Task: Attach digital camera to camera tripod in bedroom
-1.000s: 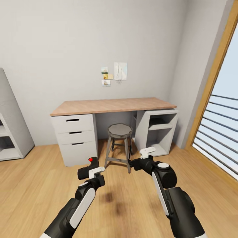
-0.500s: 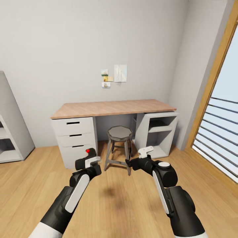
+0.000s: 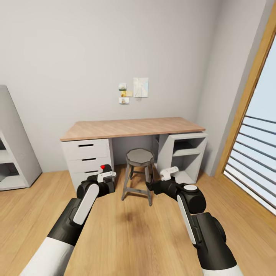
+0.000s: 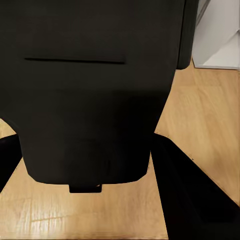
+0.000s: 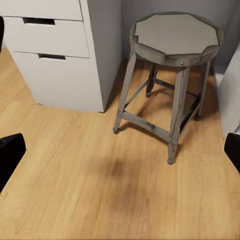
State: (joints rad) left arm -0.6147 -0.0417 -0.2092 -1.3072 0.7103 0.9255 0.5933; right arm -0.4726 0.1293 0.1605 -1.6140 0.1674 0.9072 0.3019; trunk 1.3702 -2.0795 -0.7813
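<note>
Camera: digital camera (image 3: 104, 180) sits clamped in our left gripper (image 3: 103, 183), held above floor near desk (image 3: 132, 127) drawers, red button up. Right gripper (image 3: 156, 186) spread apart, empty. We judge camera rigid, light, smooth-sided; hold by body flanks, keep base free for mounting

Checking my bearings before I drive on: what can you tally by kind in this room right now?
Desk: 1
Stool: 1
Shelf unit: 1
Drawers in the desk: 3
Notes pinned on the wall: 4
Digital camera, held in the left gripper: 1
Total: 11
</note>
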